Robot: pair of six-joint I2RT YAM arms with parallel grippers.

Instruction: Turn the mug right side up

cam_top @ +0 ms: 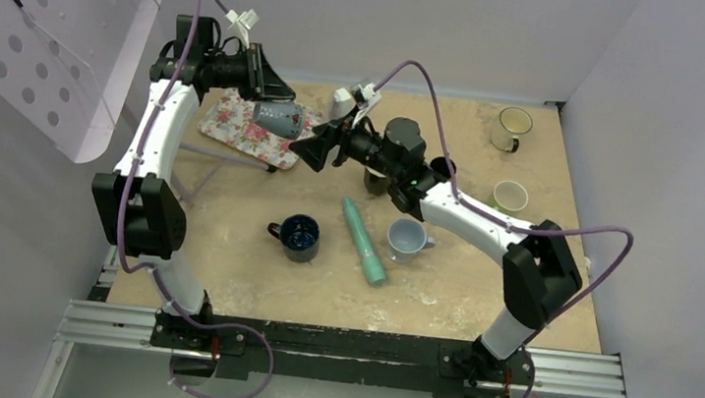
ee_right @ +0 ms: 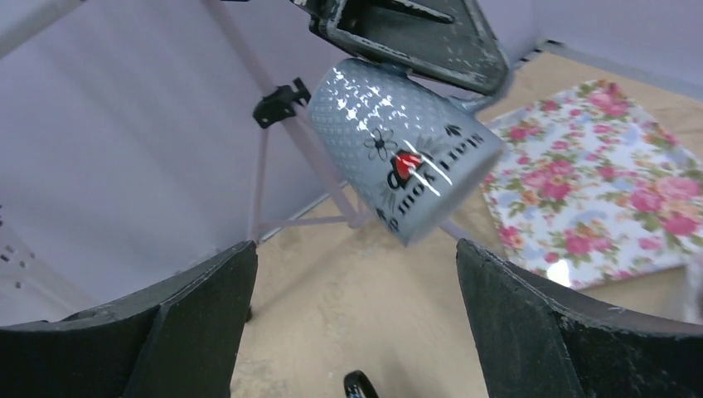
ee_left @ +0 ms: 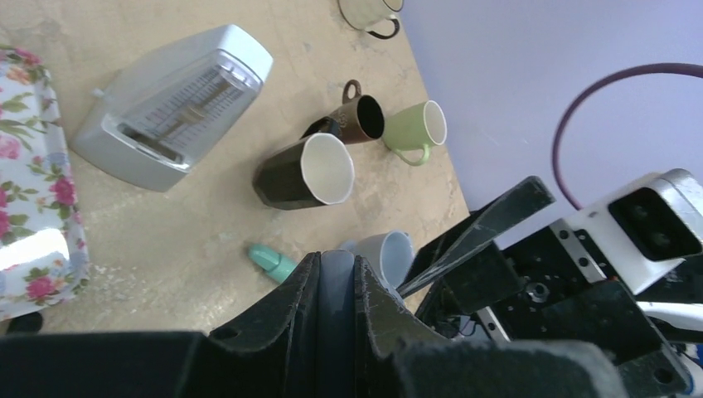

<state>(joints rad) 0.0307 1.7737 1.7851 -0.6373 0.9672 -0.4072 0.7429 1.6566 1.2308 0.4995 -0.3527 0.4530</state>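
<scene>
Mug (ee_right: 398, 157), glossy grey and dimpled, hangs clamped in left gripper (cam_top: 271, 92); right gripper (cam_top: 306, 151) gapes.

You work in a robot lab cell, not in a home. Plain white walls (cam_top: 427, 19) close in a sand-coloured table (cam_top: 241, 276), and a perforated white panel (cam_top: 40, 28) stands at its left. The left arm (cam_top: 152, 138) and the right arm (cam_top: 470, 216) are bolted to an aluminium rail (cam_top: 343, 348), with purple cables (cam_top: 412, 64) hanging loose. Household things lie on the table: a dark blue mug (cam_top: 300, 236), a floral tray (cam_top: 233, 117), a metronome (ee_left: 170, 104).
</scene>
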